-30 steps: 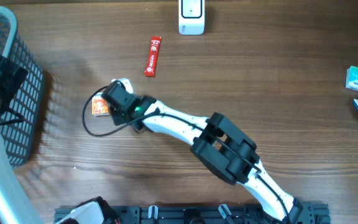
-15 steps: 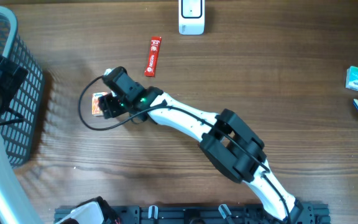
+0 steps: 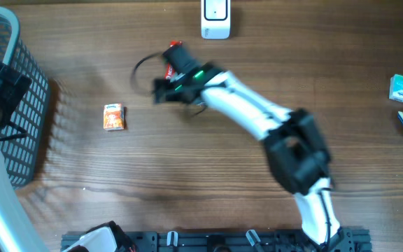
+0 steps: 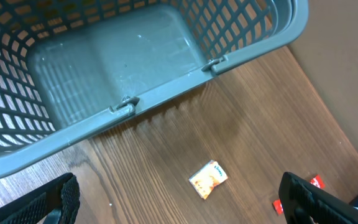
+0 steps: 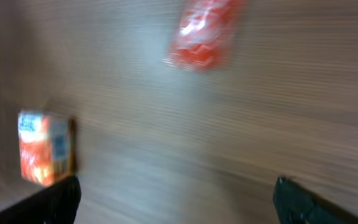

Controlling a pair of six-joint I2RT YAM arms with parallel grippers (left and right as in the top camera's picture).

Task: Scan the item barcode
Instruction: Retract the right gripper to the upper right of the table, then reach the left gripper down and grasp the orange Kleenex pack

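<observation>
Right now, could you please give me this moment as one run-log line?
right gripper: open, empty, near red stick packet | left gripper: open, empty, by basket | orange packet: flat on table, free

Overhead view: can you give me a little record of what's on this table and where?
basket: left edge, grey mesh
orange packet: lying alone beside basket
red stick packet: partly hidden by right arm
white scanner: top edge, centre
teal box: far right
jaws: both pairs open, holding nothing

Orange packet [image 3: 114,117] lies apart from everything; basket [image 3: 28,105] stands left
</observation>
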